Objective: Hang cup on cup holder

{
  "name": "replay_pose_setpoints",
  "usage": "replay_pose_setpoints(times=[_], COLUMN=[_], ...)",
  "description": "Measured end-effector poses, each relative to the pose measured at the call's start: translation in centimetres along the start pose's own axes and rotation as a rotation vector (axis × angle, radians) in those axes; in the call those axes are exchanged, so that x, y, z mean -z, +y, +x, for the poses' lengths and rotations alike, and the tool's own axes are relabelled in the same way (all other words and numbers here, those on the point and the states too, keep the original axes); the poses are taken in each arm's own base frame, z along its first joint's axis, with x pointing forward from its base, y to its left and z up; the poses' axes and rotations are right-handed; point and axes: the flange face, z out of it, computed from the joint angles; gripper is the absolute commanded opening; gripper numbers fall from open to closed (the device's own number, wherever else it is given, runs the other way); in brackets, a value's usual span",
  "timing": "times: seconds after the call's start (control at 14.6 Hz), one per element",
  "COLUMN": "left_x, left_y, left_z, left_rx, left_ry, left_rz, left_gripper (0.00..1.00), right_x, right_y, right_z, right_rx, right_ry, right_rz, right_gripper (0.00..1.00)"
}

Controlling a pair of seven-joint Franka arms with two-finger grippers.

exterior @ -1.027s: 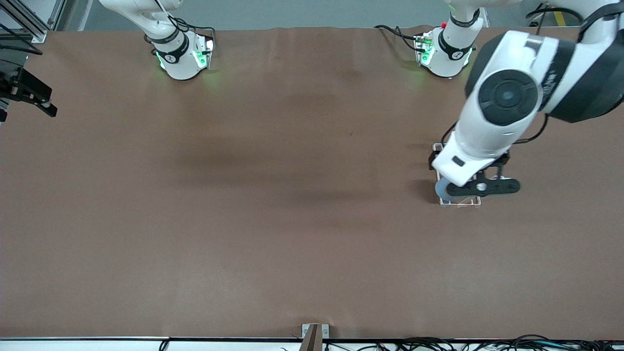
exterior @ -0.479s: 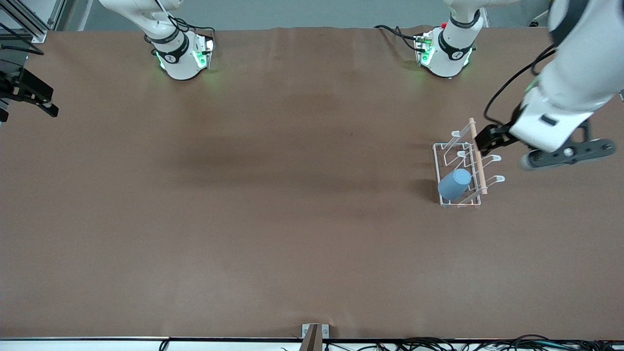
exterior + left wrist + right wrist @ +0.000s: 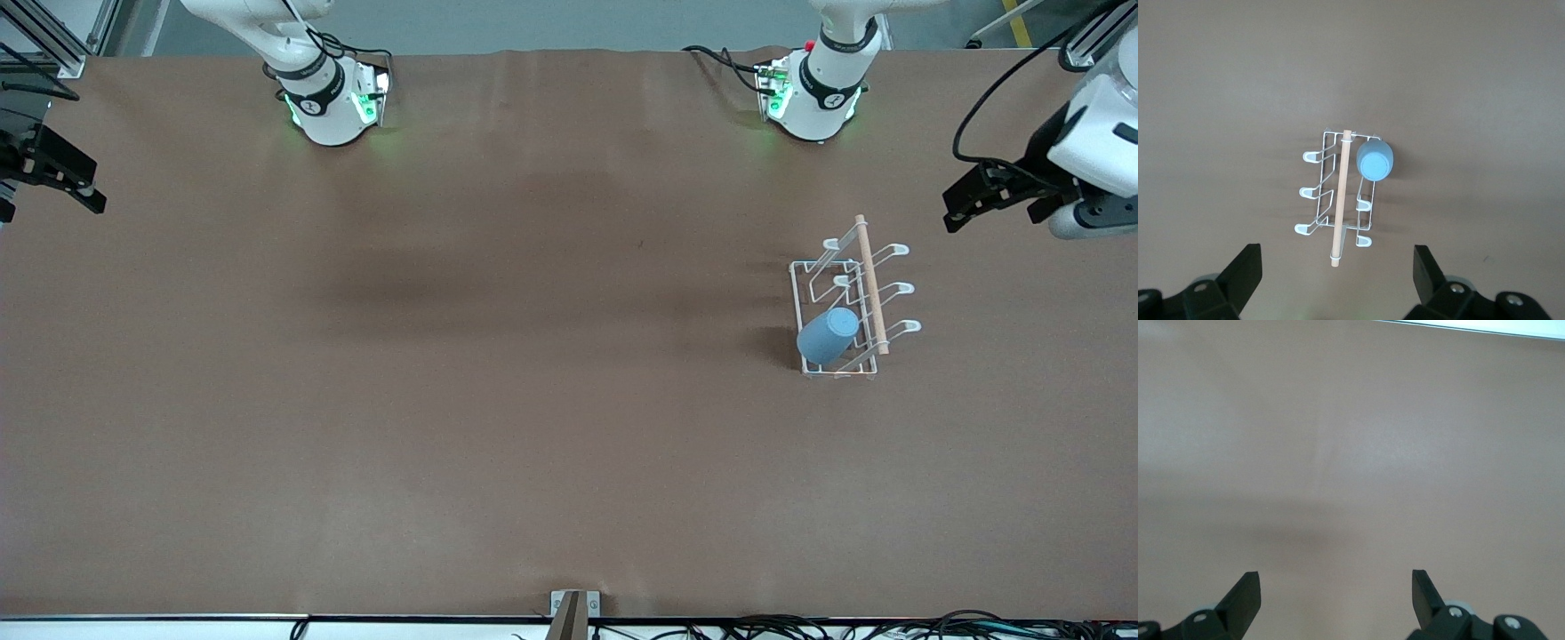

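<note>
The light-blue cup (image 3: 827,335) sits tilted, bottom up, over a prong of the white wire cup holder (image 3: 869,276), at the holder's end nearest the front camera. In the left wrist view the cup (image 3: 1375,160) and the holder (image 3: 1338,200) show whole, with the other prongs bare. My left gripper (image 3: 957,206) is open and empty, up in the air over bare table toward the left arm's end, apart from the holder; it also shows in its wrist view (image 3: 1337,267). My right gripper (image 3: 92,188) is open and empty at the right arm's end, over bare table (image 3: 1336,590), and waits.
The brown table (image 3: 498,400) holds only the holder and the cup. The two arm bases (image 3: 329,98) stand along its edge farthest from the front camera. A small bracket (image 3: 574,604) sits at the edge nearest that camera.
My left gripper has let go of the cup and drawn back from the holder, up and toward the left arm's end of the table. The cup stays on its prong.
</note>
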Motion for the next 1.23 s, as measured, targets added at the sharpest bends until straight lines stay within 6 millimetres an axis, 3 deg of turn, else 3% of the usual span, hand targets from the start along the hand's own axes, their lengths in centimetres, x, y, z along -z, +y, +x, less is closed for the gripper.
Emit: replay_pose_setpoints(times=[0.27, 1.23], left_x=[-0.4, -0.3], left_y=[0.1, -0.1], left_z=[-1.9, -1.6], left_rx=[-0.061, -0.142], left_ry=[0.003, 0.006], left_rz=[0.013, -0.025], left_gripper=[1.00, 1.00], right_x=[0.0, 0.0], right_y=[0.1, 0.8], right_z=[0.0, -0.2], right_rx=[-0.001, -0.016], right_ry=[0.000, -0.005], right_rz=[0.000, 0.000], right_gripper=[1.00, 1.00])
